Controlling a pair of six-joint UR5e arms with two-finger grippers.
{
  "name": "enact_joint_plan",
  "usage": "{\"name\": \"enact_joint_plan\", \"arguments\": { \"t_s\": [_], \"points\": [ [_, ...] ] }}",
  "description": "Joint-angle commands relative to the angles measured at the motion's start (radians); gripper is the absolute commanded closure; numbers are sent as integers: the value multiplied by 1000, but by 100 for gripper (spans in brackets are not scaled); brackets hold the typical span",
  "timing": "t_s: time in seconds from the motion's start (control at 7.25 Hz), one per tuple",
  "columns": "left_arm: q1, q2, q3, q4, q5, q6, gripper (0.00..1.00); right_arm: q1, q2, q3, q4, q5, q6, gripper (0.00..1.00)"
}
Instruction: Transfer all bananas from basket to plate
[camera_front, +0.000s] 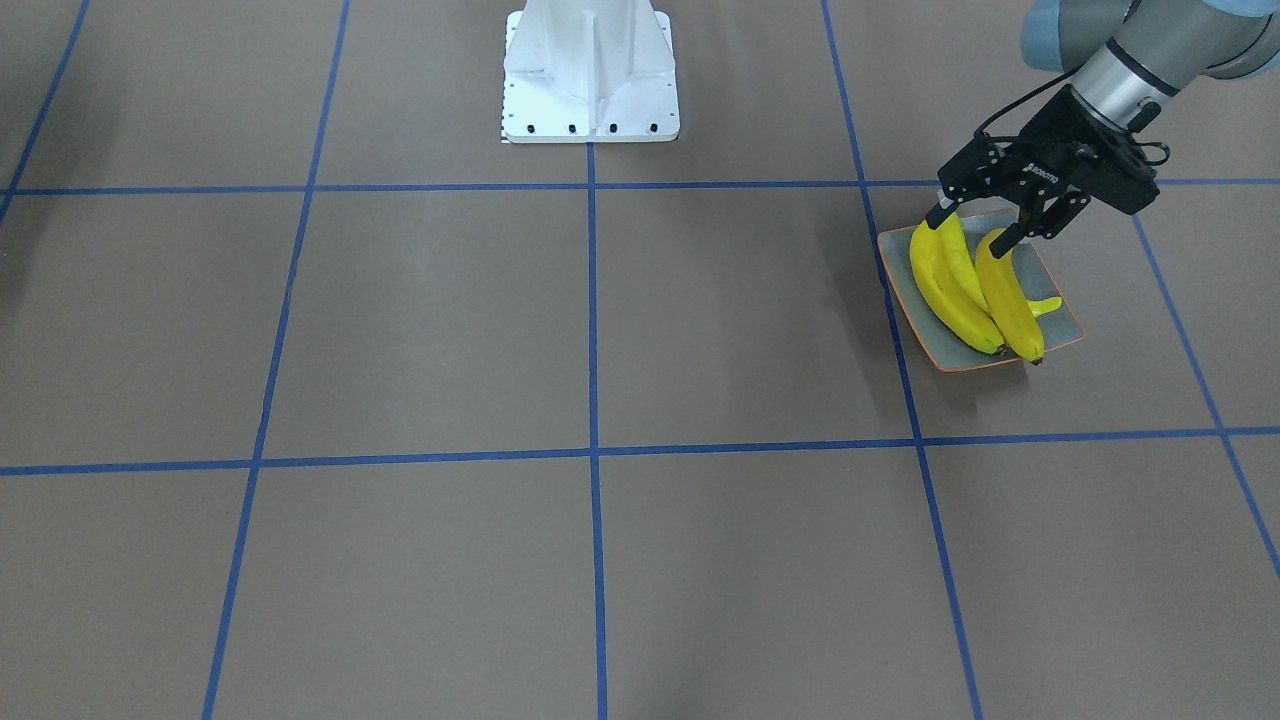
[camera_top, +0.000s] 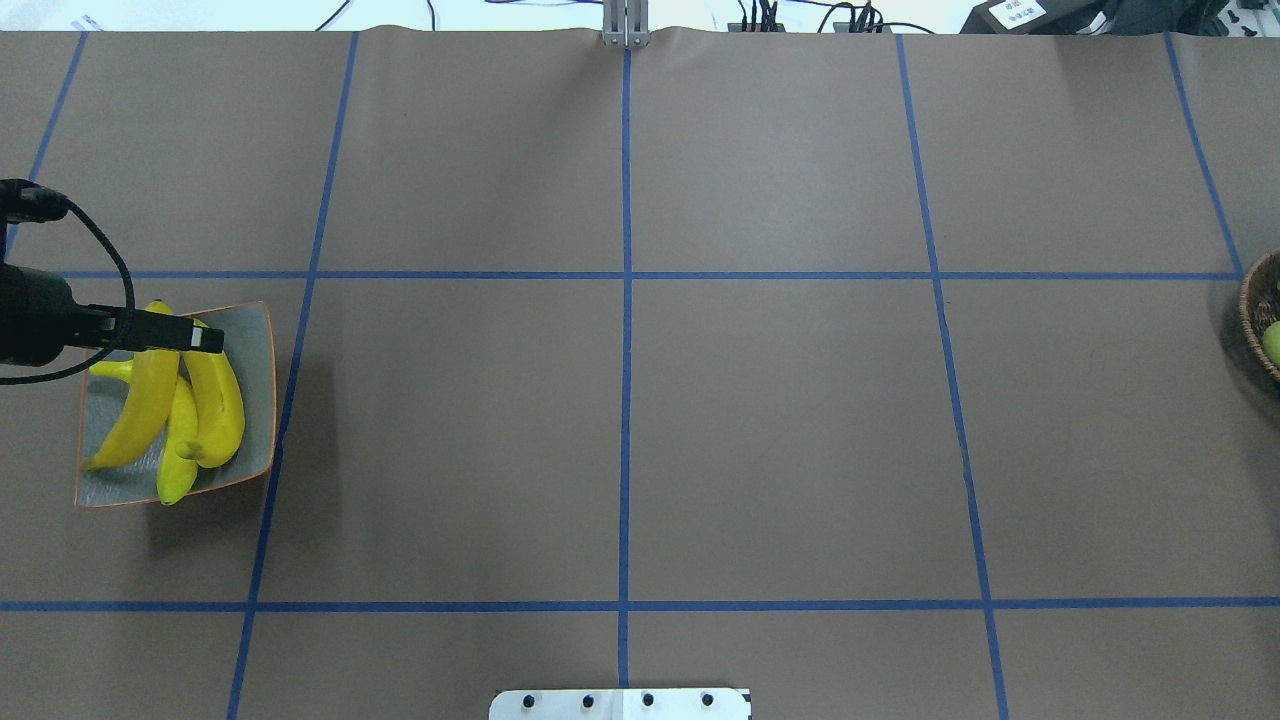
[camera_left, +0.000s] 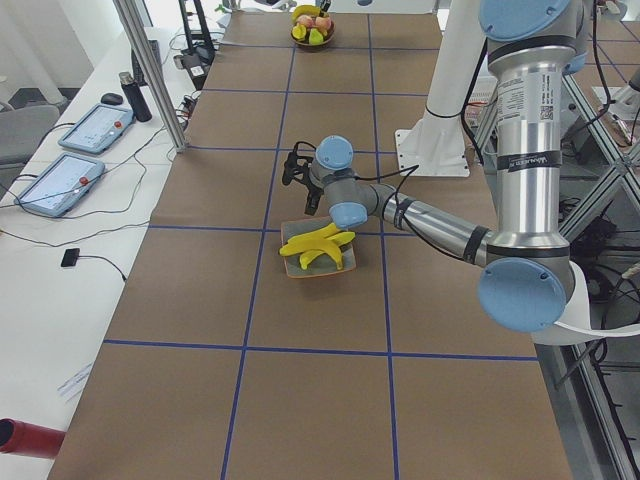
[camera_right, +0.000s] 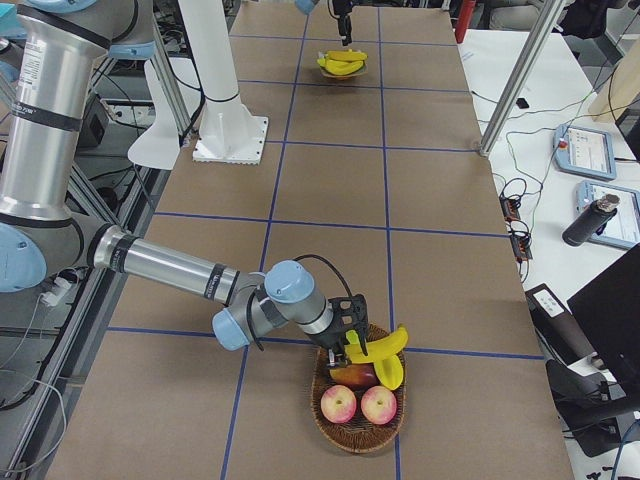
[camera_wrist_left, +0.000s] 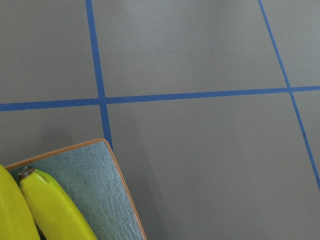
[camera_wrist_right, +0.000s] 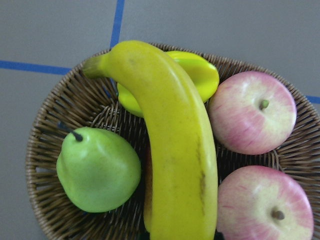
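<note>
The square grey-green plate (camera_front: 1060, 275) with an orange rim lies at the table's left end and also shows in the overhead view (camera_top: 255, 400). Three yellow bananas (camera_front: 960, 290) lie side by side on it, and a short yellow end pokes out from beneath them. My left gripper (camera_front: 985, 228) hangs open and empty just above the bananas' far ends. At the other end, another banana (camera_wrist_right: 175, 150) shows over the fruit in a woven basket. My right gripper (camera_right: 348, 340) is at that banana; I cannot tell whether it is open or shut.
The basket also holds two red apples (camera_wrist_right: 252, 112), a green pear (camera_wrist_right: 97, 170) and another yellow fruit (camera_wrist_right: 195, 75). The white robot base (camera_front: 590, 80) stands mid-table at the robot's side. Blue tape lines cross the brown table. Tablets lie on a side bench (camera_left: 75, 170).
</note>
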Motion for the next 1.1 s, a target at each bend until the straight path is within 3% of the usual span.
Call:
{"name": "enact_joint_plan", "arguments": {
  "t_s": [0.0, 0.28, 0.55, 0.97],
  "points": [
    [1, 1, 1, 0, -1, -1, 1, -10, 96, 25, -3, 19, 1, 100],
    [3, 0, 1, 0, -1, -3, 1, -49, 210, 43, 2, 162, 5, 100],
    [4, -2, -1, -2, -2, -4, 0, -191, 340, 95, 2, 172, 16, 100],
    [7, -144, 7, -3, -10, -83, 0, -369, 532, 100, -1, 129, 155, 100]
  ]
}}
